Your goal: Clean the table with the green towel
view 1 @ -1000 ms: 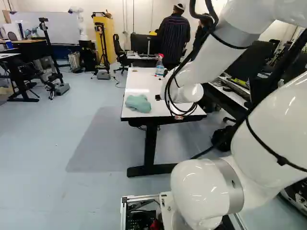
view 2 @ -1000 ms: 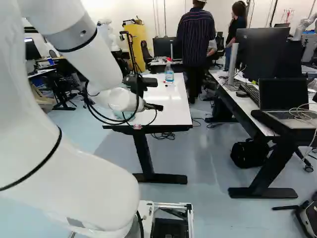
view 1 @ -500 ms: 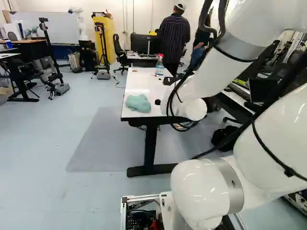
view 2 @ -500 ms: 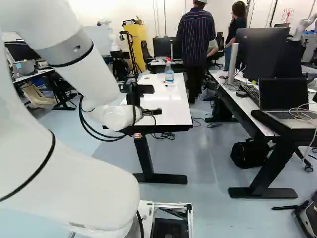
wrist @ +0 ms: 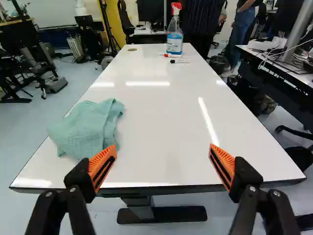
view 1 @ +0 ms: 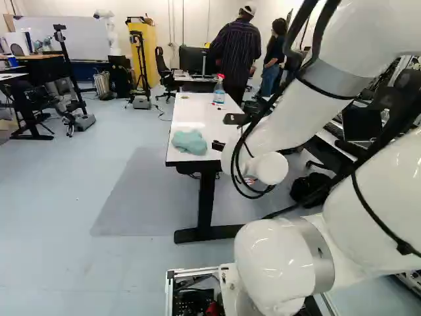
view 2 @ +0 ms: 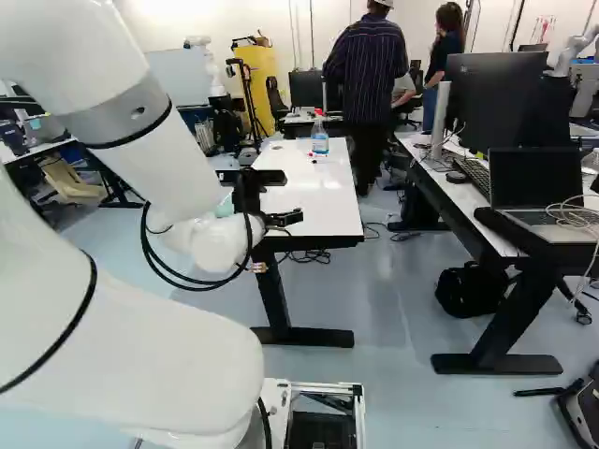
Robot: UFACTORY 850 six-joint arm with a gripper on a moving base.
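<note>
White tabletop (wrist: pixel 161 112) glossy; towel (wrist: pixel 87 128) soft, textured cloth; spray bottle (wrist: pixel 174 36) clear plastic; arm (view 1: pixel 276 250) smooth, shiny.

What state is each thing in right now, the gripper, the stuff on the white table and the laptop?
Black two-finger gripper with orange pads: open, empty.
Green cloth towel: loosely bunched, lying on the table.
Clear plastic spray bottle with red head: upright.
Two slim markers: lying flat by the bottle; capped or not, can't tell.
Silver-and-black laptop: open, screen dark.
</note>
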